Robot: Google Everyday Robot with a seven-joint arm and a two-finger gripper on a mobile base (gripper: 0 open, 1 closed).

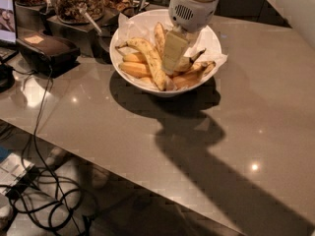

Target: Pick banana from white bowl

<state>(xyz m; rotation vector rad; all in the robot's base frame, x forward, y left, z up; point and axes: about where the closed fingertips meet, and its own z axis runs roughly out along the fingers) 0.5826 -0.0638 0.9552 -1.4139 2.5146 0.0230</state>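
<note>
Dimly, jaws over white bowl [140, 88], grey counter [98, 127].

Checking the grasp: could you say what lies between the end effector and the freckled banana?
Nothing in the camera view: the end effector, inside the white bowl, is right beside the banana.

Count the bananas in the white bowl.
6: long freckled banana across the middle, two short at left, one at back, two at right. The claw over the centre may hide more.
</note>
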